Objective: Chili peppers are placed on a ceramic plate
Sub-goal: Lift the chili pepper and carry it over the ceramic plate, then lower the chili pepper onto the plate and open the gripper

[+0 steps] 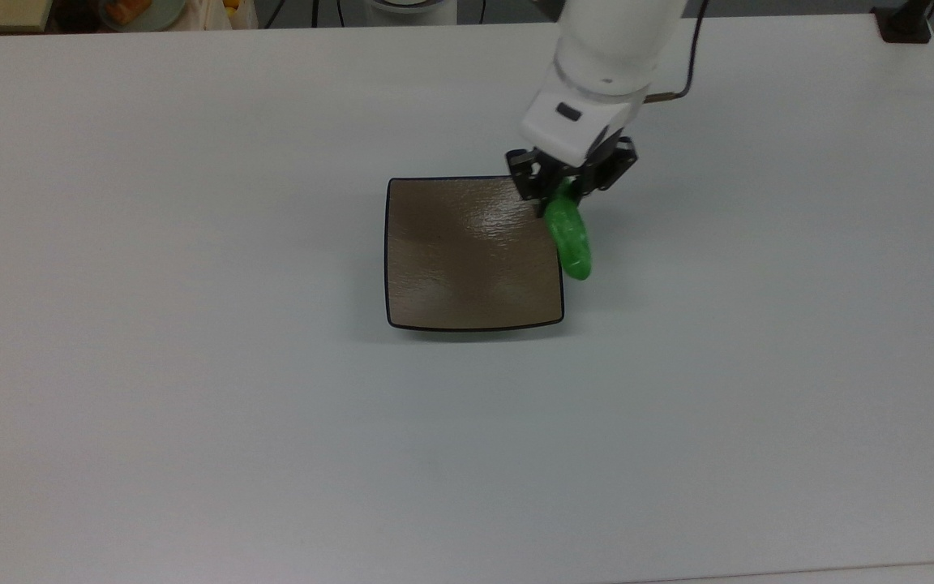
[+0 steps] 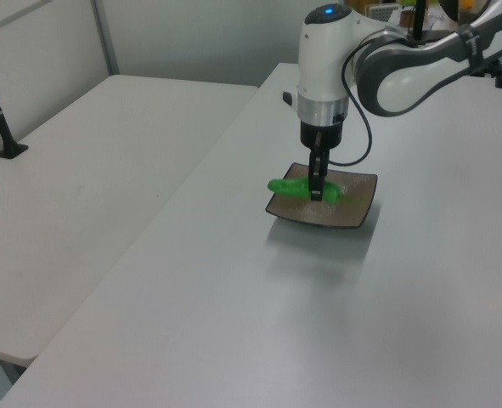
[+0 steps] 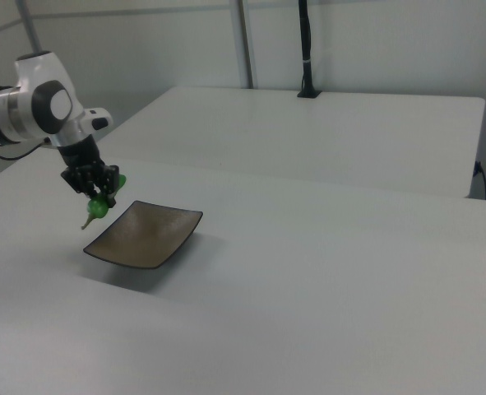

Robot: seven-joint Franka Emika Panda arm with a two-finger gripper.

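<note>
A glossy green chili pepper [image 1: 570, 240] hangs in the air, held near its stem end by my gripper [image 1: 566, 191], which is shut on it. The pepper [image 2: 300, 188] lies roughly level above the table. It hovers over the right edge of the square brown ceramic plate [image 1: 467, 255] in the top view. Seen from the left view, my gripper [image 2: 317, 192] hangs over the plate [image 2: 352, 208]. From the right view, the pepper [image 3: 103, 204] and my gripper [image 3: 99, 192] are above the plate's [image 3: 148, 234] far-left corner.
The plate rests mid-way on a wide white table [image 1: 191, 405]. A second white table [image 2: 89, 170] stands alongside. A black post [image 3: 305, 49] rises at the far side in the right view. Clutter [image 1: 126, 10] lies beyond the table's far edge.
</note>
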